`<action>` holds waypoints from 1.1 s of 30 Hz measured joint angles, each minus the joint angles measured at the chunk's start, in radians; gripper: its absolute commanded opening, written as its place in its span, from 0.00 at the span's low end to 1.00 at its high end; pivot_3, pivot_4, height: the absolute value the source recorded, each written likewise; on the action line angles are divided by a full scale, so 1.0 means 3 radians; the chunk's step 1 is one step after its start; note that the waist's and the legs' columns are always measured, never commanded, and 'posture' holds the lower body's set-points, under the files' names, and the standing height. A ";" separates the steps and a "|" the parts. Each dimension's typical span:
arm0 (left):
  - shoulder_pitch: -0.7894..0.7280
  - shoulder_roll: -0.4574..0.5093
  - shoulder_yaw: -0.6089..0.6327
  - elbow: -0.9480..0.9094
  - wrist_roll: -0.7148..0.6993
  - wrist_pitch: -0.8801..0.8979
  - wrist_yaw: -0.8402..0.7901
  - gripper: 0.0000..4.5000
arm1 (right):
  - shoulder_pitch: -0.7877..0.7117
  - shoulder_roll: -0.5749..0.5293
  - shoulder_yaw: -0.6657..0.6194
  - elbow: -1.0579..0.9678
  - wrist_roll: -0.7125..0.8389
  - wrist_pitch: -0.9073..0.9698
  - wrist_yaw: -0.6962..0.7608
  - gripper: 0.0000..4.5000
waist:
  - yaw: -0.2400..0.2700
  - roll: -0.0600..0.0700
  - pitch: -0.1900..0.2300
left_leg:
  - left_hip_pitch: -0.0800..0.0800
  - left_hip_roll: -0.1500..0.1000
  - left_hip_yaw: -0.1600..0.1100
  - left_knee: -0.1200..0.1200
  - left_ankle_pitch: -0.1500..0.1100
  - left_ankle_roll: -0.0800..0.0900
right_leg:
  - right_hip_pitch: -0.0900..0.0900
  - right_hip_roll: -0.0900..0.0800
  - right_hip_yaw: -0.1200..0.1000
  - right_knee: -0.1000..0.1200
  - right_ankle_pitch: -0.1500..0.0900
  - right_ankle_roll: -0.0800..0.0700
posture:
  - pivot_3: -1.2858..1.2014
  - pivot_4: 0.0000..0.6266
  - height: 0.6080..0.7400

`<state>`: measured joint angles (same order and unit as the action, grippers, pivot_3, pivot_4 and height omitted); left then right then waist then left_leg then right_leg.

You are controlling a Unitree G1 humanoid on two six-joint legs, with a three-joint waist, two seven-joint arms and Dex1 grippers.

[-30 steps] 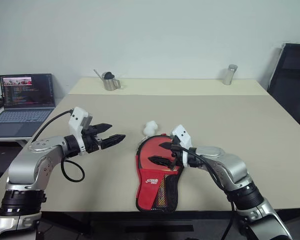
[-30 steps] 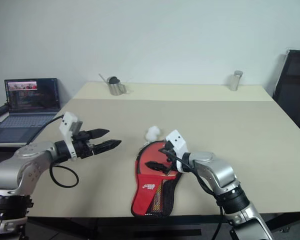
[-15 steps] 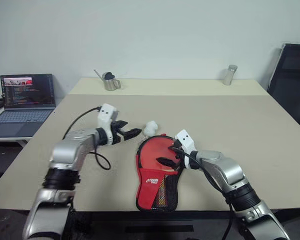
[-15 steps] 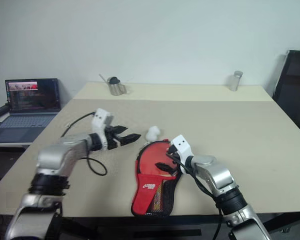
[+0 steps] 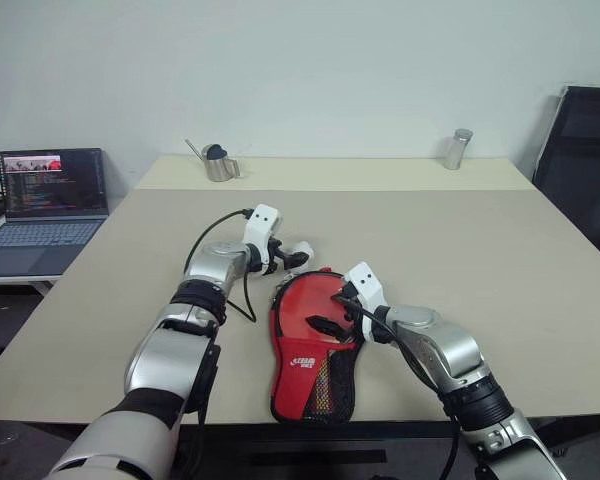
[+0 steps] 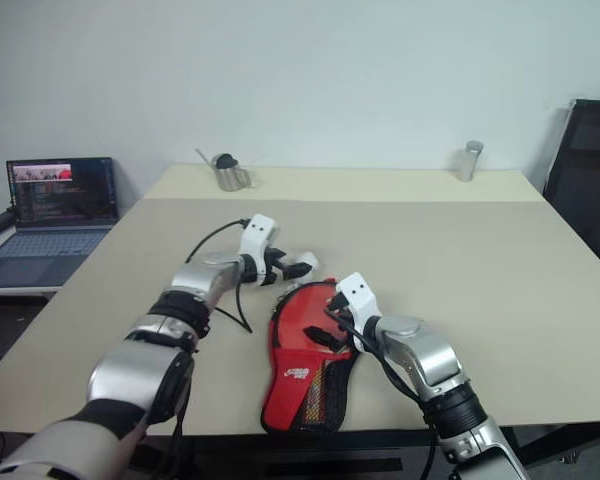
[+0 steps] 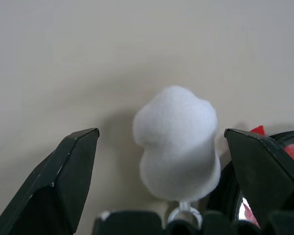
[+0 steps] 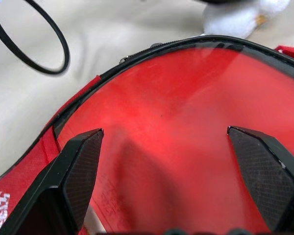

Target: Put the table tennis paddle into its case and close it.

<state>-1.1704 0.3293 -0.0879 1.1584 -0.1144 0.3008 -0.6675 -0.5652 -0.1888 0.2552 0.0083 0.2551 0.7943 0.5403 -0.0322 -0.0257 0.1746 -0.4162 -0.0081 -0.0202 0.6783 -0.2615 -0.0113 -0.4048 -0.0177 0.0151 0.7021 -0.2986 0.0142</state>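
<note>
the case (image 5: 315, 350) lies flat on the table (image 5: 500, 260) near its front edge, red side up with the white logo and mesh pocket toward that edge. its round end is open, and the red face of the table tennis paddle (image 8: 186, 112) shows inside the black zip rim. the right gripper (image 5: 328, 308) hovers just over that red face, jaws spread wide, holding nothing. the left gripper (image 5: 288, 260) sits just beyond the case's round end, jaws wide apart on either side of a small white fluffy charm (image 7: 179, 142), not closed on it. a laptop (image 5: 45, 205) stands off the table's left edge; a metal pitcher (image 5: 216, 163) and a metal shaker (image 5: 458, 149) stand at the far edge.
</note>
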 measured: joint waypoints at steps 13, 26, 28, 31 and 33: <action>-0.0147 -0.0278 0.0224 0.0488 0.0181 -0.0100 0.0106 1.00 | 0.0102 0.0083 -0.0027 -0.0147 0.0007 0.0085 -0.0148 0.99 | 0.0002 -0.0002 -0.0001 | 0.0000 -0.0001 -0.0001 0.0001 0.0000 0.0000 | 0.0000 0.0000 0.0000 0.0003 0.0000 0.0000 | 0.52 0.24 1.00; -0.0135 -0.0309 0.0325 0.0495 0.0336 -0.0142 0.0266 0.18 | 0.0136 0.0110 -0.0123 -0.0158 -0.0005 0.0065 -0.0248 1.00 | 0.0005 -0.0002 -0.0002 | 0.0001 -0.0001 -0.0001 0.0002 0.0000 -0.0001 | 0.0000 0.0000 0.0000 0.0006 0.0000 0.0000 | 0.52 0.24 1.00; -0.0133 -0.0305 0.0338 0.0495 0.0342 -0.0152 0.0292 0.07 | 0.0136 0.0100 -0.0136 -0.0157 -0.0003 0.0067 -0.0270 1.00 | 0.0004 -0.0002 -0.0002 | 0.0001 -0.0001 -0.0001 0.0002 0.0000 -0.0001 | 0.0000 0.0000 0.0000 0.0007 0.0000 0.0000 | 0.52 0.24 1.00; -0.0119 -0.0270 0.0378 0.0489 0.0330 -0.0166 0.0289 0.04 | 0.0136 0.0052 -0.0139 -0.0158 -0.0002 0.0068 -0.0274 1.00 | -0.0002 -0.0002 -0.0002 | 0.0002 -0.0001 -0.0001 0.0002 0.0001 -0.0001 | -0.0001 0.0000 0.0000 0.0009 0.0000 0.0000 | 0.52 0.24 1.00; -0.0093 -0.0196 0.0450 0.0475 0.0296 -0.0157 0.0267 0.04 | 0.0140 -0.0006 -0.0131 -0.0163 -0.0003 0.0071 -0.0247 1.00 | -0.0007 -0.0002 -0.0002 | 0.0002 0.0000 -0.0001 0.0002 0.0001 -0.0001 | -0.0002 0.0000 0.0000 0.0010 0.0000 0.0000 | 0.52 0.24 1.00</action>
<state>-1.1984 0.2706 0.0471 1.3011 -0.0255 0.2537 -0.5873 -0.5231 -0.1906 0.2159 -0.0405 0.2543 0.8156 0.4663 -0.0344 -0.0264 0.1741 -0.4154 -0.0082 -0.0204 0.6790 -0.2613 -0.0116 -0.4053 -0.0176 0.0151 0.7052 -0.2986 0.0142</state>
